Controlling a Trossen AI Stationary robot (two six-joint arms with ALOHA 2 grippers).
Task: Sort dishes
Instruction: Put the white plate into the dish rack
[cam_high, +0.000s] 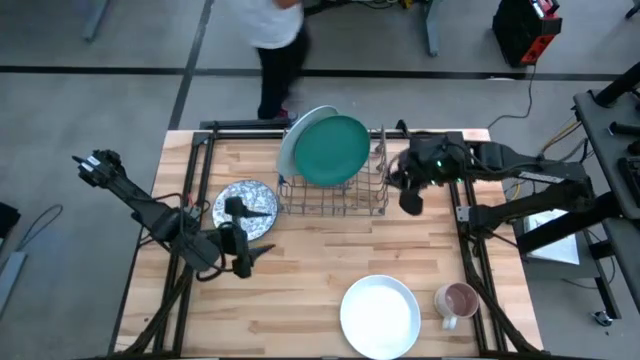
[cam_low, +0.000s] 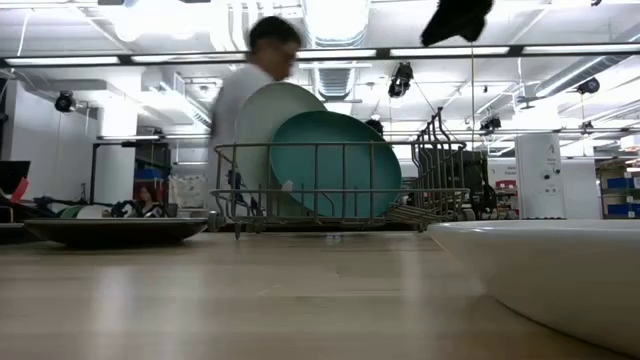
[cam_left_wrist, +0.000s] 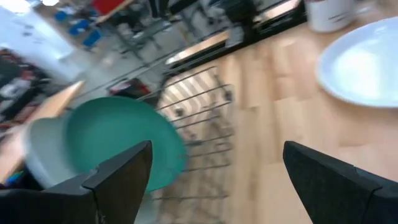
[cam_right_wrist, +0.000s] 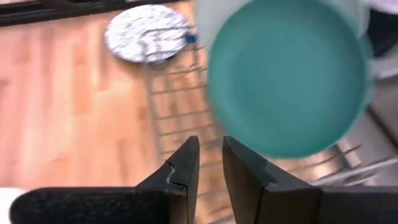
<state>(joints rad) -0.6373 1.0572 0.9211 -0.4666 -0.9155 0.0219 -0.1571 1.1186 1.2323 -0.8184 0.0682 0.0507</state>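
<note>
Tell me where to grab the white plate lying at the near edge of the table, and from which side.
Grip the white plate by its raised rim, probably from above with one finger inside and one outside. It lies flat on the table, so only the rim offers an edge. Take the left side: a mug stands close on the right, and the left hand, open, is nearer.

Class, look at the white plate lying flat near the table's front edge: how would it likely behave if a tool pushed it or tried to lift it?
The white plate looks rigid and glossy, so it would probably slide across the wooden table rather than bend. Lying flat, it is unlikely to tip or roll. Its raised rim probably offers the only grip, and it may slip from narrow fingers.
</note>
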